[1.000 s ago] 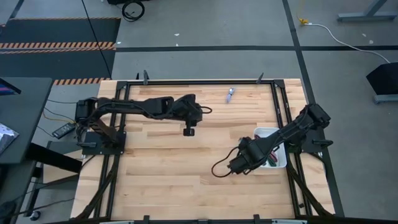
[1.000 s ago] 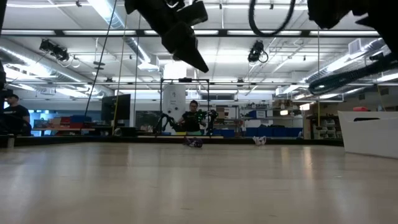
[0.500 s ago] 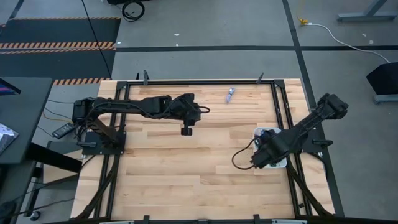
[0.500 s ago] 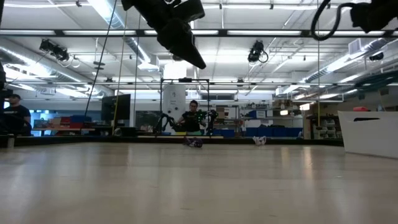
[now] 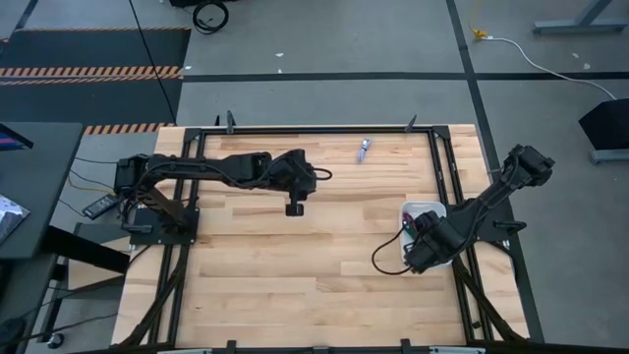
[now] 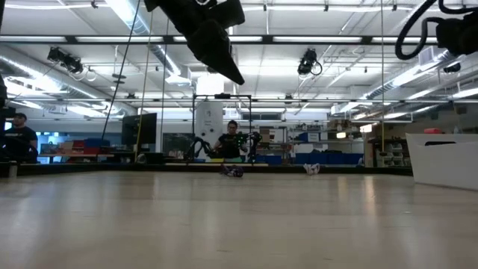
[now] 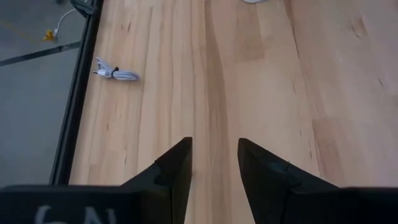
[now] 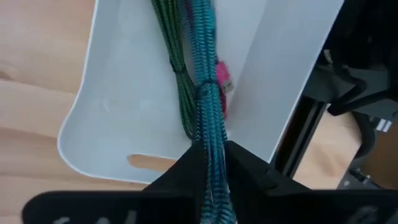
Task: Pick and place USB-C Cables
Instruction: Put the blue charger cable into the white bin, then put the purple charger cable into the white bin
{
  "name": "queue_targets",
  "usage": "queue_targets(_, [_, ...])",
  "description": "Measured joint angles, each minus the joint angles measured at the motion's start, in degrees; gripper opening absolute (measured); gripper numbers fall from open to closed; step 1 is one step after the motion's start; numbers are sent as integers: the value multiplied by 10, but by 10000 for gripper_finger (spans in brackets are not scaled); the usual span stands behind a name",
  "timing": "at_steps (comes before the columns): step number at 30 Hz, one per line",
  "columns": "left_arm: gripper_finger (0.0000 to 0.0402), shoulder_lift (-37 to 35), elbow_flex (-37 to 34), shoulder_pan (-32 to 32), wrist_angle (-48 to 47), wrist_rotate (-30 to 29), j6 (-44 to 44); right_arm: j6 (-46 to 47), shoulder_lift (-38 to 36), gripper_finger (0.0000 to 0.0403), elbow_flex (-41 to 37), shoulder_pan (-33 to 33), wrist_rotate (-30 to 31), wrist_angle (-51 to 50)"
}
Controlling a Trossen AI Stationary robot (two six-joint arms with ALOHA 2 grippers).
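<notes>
My right gripper [image 8: 212,149] hangs over the white tray [image 8: 124,112] at the table's right edge [image 5: 428,208], shut on a teal USB-C cable [image 8: 203,56]. In the tray lie a green cable [image 8: 174,56] and a bit of a pinkish-red one [image 8: 221,74]. A silvery lilac cable [image 5: 364,149] lies on the wood near the far edge, also in the left wrist view [image 7: 115,73]. My left gripper [image 5: 295,208] hovers open above the table's middle, nothing between its fingers [image 7: 214,155]. My right gripper pinches the teal cable bundle [image 8: 211,140] between its two fingers, coming steeply from above. The fingers lie along the bundle, which runs on past the fingertips over the tray's floor. Whether its far end rests in the tray cannot be told.
A black metal frame [image 5: 447,167] runs around the wooden table top. The tray stands as a white box at the right in the low view [image 6: 444,161]. Bare wood lies between the two arms. People and shelves show in the room far behind the table.
My right gripper has carried the teal cable from the table's middle right toward the right edge and now hangs over the tray, a little lower. Its wrist has rolled on the way.
</notes>
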Motion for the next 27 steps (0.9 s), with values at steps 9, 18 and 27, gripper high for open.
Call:
queue_targets(9, [137, 0, 0, -7, 0, 0, -1, 15, 0, 128, -6, 22, 29, 12])
queue_targets(18, [137, 0, 0, -9, 2, 0, 0, -1, 0, 141, -6, 33, 112, 49])
queue_targets(27, [137, 0, 0, -5, 3, -1, 5, -94, 0, 138, -6, 42, 407, 99])
